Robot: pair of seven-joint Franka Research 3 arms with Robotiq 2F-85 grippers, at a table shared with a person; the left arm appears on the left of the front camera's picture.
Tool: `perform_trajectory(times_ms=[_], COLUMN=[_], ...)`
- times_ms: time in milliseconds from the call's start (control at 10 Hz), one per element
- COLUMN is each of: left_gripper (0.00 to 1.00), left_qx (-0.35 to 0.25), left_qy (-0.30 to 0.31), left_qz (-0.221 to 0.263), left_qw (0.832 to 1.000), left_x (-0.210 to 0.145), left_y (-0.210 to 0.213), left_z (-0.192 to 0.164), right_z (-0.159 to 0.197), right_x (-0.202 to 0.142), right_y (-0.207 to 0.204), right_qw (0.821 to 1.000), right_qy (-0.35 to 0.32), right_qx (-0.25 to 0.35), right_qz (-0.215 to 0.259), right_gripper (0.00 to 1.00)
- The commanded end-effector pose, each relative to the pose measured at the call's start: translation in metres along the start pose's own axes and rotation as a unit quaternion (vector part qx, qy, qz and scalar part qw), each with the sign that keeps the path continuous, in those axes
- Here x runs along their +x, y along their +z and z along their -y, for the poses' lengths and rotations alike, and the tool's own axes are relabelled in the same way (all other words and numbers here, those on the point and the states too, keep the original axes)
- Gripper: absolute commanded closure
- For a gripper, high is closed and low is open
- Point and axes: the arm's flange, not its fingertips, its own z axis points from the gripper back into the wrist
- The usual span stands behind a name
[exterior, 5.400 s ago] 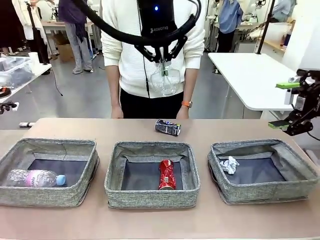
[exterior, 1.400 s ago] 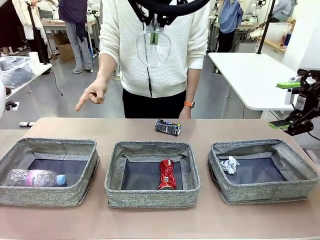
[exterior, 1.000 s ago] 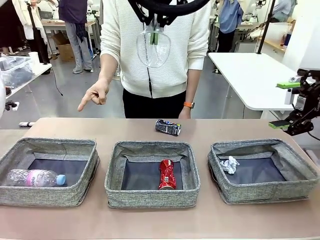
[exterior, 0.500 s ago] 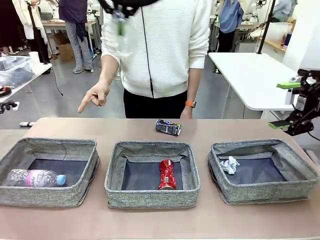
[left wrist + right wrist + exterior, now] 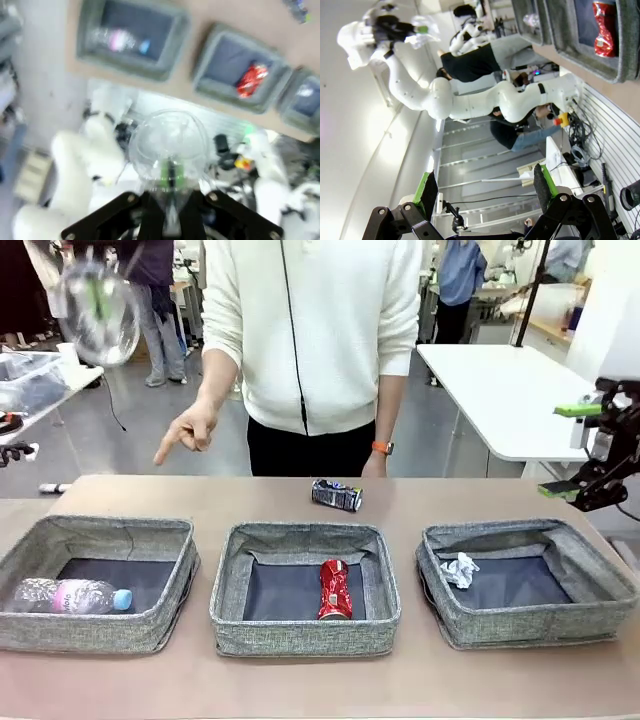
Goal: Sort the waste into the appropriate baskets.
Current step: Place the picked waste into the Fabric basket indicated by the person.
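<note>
in the left wrist view the left gripper (image 5: 170,180) is pinching the clear plastic cup (image 5: 169,147), its green pads pressed onto the cup wall at the lower middle of the frame. that view is looking down past the cup at the three grey woven fabric baskets along the top edge, motion-blurred. the front view is showing the same cup (image 5: 98,308) as a blurred shape with a green streak in the upper left of the frame, high above the brown table (image 5: 320,685).

the right gripper (image 5: 482,187) is spreading its green-padded fingers wide with nothing between them, rising from the bottom of the right wrist view; in the front view it (image 5: 587,450) is hanging at the right edge.

in the front view, the clear plastic bottle with pink label and blue cap (image 5: 70,596) is lying in the left basket (image 5: 95,635), the crushed red can (image 5: 334,589) in the middle basket (image 5: 305,633), and the crumpled white paper wad (image 5: 459,570) in the right basket (image 5: 525,625). the crushed dark printed can (image 5: 335,495) is lying on the table behind the middle basket. the person's hand (image 5: 190,430) is pointing downward at the upper left centre.
</note>
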Motion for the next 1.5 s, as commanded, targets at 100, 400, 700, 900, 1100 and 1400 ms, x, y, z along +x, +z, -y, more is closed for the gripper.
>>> perform_trajectory(times_ms=[100,400,700,900,1100,1400], left_gripper=[0.99,0.99,0.99,0.99,0.99,0.99], left_qx=[-0.012,-0.124,-0.176,-0.258,-0.284,-0.281], left_qy=[0.075,0.061,0.032,0.008,-0.007,0.001], left_qz=[-0.034,0.061,0.113,0.137,0.123,0.125], left_qw=[0.997,0.989,0.977,0.956,0.951,0.952], left_x=[-0.044,-0.003,0.032,0.046,0.061,0.065], left_y=[-0.248,-0.271,-0.295,-0.286,-0.284,-0.283], left_z=[-0.184,-0.197,-0.194,-0.175,-0.162,-0.159], right_z=[-0.006,-0.006,-0.006,-0.006,-0.006,-0.006], right_x=[-0.001,-0.001,-0.001,-0.001,-0.001,-0.001], right_y=[0.000,0.000,0.000,0.000,0.000,0.000], right_qw=[1.000,1.000,1.000,1.000,1.000,1.000], right_qy=[-0.010,-0.010,-0.010,-0.010,-0.010,-0.010], right_qx=[0.005,0.005,0.005,0.005,0.005,0.005], right_qz=[0.000,0.000,0.000,0.000,0.000,0.000], right_gripper=[0.00,0.00,0.00,0.00,0.00,0.00])
